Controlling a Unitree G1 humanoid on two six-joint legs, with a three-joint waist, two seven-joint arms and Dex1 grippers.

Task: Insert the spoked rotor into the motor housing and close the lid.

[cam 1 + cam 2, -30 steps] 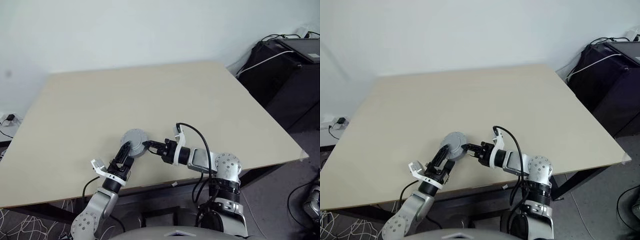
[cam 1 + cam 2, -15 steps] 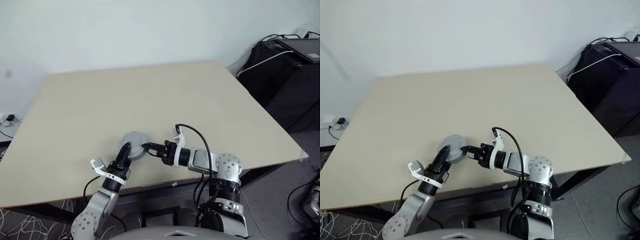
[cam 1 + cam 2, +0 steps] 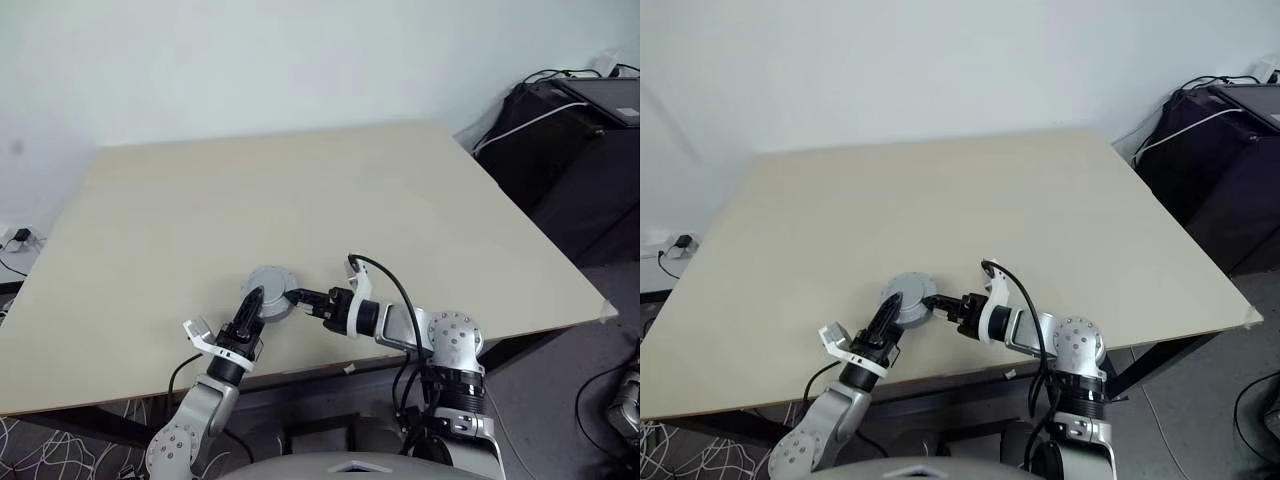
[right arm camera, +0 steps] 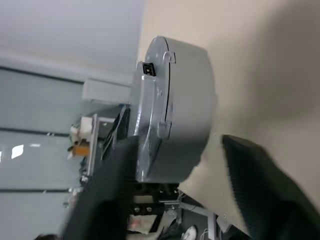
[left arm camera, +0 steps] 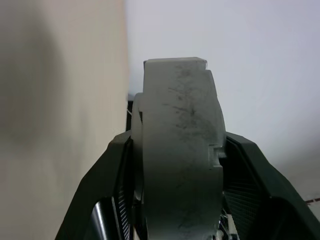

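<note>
Left eye view: a beige table (image 3: 330,190) before a pale wall, dark cabinet with cables (image 3: 580,130) at right. Low centre, the grey motor housing (image 3: 270,292) with its lid on.

Left wrist view: the left gripper (image 5: 177,200) clamps the housing's rim.

Right wrist view: the right gripper (image 4: 175,175) is opening around the housing's edge, letting go of it.

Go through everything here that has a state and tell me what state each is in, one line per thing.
Grey round motor housing: lid closed on it, held up off the table, clamped at its edge.
Left gripper: shut on the housing, one finger at each flat face.
Right gripper: opening, fingers apart around the housing's edge.
</note>
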